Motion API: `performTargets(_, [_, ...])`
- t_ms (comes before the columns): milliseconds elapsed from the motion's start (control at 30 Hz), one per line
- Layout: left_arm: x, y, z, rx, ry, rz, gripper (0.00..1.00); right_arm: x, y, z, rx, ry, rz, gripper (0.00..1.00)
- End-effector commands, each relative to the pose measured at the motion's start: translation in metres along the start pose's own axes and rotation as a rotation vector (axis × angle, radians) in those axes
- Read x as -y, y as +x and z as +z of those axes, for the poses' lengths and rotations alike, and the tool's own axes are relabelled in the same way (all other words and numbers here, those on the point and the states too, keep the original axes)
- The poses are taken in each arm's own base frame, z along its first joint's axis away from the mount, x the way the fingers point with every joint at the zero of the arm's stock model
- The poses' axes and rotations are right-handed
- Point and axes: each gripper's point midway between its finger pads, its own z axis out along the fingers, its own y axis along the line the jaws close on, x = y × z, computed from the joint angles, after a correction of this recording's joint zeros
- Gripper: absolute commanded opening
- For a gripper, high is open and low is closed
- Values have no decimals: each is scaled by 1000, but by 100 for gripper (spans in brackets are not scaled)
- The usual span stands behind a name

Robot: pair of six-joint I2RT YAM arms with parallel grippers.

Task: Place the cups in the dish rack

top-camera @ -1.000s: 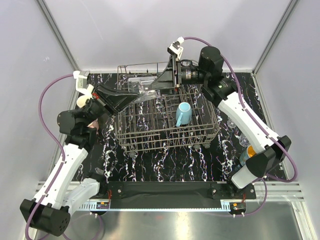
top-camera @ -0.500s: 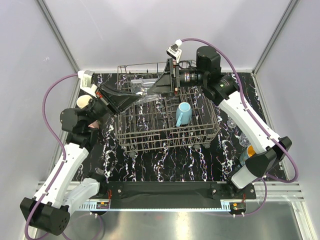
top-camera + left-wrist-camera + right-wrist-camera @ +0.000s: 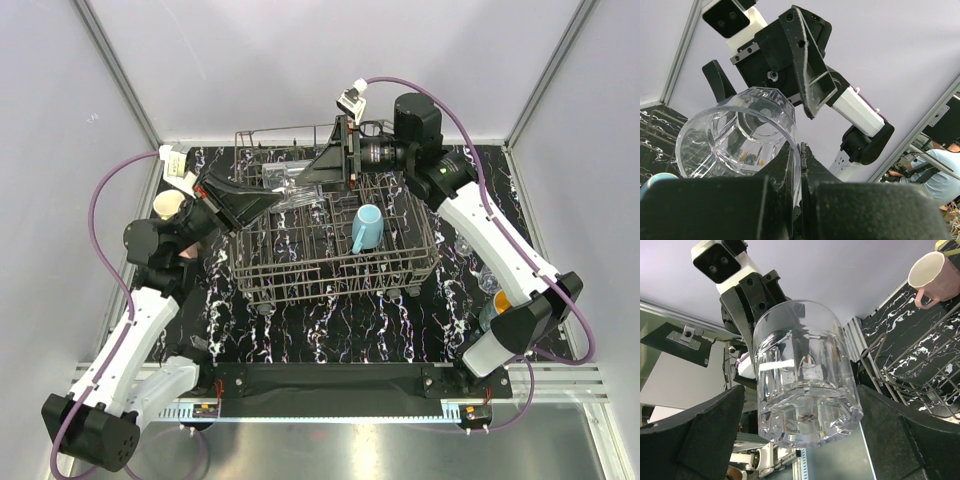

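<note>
Clear glass point(image 3: 805, 365), light blue mug point(image 3: 366, 228), dark grey rack point(image 3: 300, 285), black-and-white marbled table point(image 3: 340, 325).

Diffuse overhead light is filling every view; white walls are reading bright and shadows are falling soft. Metal strip point(image 3: 330, 445) at the table's near edge is throwing glare. Clear glass point(image 3: 802, 375) is catching white highlights. Left pincer point(image 3: 798, 160) is blurring dark against the lens.

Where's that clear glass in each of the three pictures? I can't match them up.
Top external: clear glass, upper centre-left, over the dish rack's far side.
Left wrist: clear glass lower left, rim pinched by the left end effector.
Right wrist: clear glass dead centre.
Shared landmark: the black marbled table.
</note>
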Motion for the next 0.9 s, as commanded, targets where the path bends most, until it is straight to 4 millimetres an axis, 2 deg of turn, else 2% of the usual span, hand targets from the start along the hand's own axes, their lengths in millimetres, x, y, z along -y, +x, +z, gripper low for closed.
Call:
performTargets(0, [23, -12, -1, 44, 69, 62, 0, -17, -7, -8, 22, -46, -51, 100])
performTargets(133, [24, -12, 0, 42, 75, 64, 0, -12, -6, -7, 15, -42, -39, 98])
performTargets(267, [24, -13, 0, 44, 77, 61, 0, -11, -8, -7, 15, -45, -32, 88])
performTargets(367, [19, -10, 0, 41, 68, 50, 0, -13, -6, -7, 9, -63, -23, 85])
performTargets(400, [19, -10, 0, 40, 70, 51, 0, -12, -5, -7, 4, -62, -21, 80])
performTargets(433, [17, -10, 1, 39, 67, 46, 0, -13, -5, -7, 3, -62, -22, 73])
performTargets(467, [17, -9, 1, 36, 67, 43, 0, -13, -5, -6, 1, -63, -24, 59])
performTargets(500, [17, -8, 1, 30, 68, 43, 0, -11, -5, -6, -2, -61, -21, 26])
performTargets(567, [13, -4, 1, 4, 49, 46, 0, -8, -4, -6, -13, -39, -16, 0])
performTargets(600, [10, -4, 0, -4, 23, 46, 25, -5, -4, -5, -13, -24, -18, 0])
performTargets(633, [9, -7, 1, -5, -6, 57, 40, -4, -3, -7, -20, 1, -29, 0])
performTargets(667, [-10, 3, -3, -44, -94, 52, 51, 0, -4, -8, -20, 22, -35, 0])
performTargets(700, [-10, -4, -4, -26, -137, 75, 68, 6, -6, -7, -9, 61, -38, 0])
performTargets(733, [-17, -2, -7, -36, -185, 80, 78, 7, -5, -11, -19, 93, -55, 0])
performTargets(767, [-31, 8, -14, -77, -256, 80, 85, 14, -4, -9, -26, 116, -50, 0])
performTargets(800, [-33, 3, -17, -64, -297, 98, 90, 22, -8, -10, -13, 159, -49, 0])
performTargets(833, [-39, 4, -22, -70, -341, 98, 99, 25, -6, -14, -25, 202, -60, 0])
performTargets(867, [-50, 12, -31, -100, -406, 92, 99, 37, -7, -14, -33, 246, -55, 0])
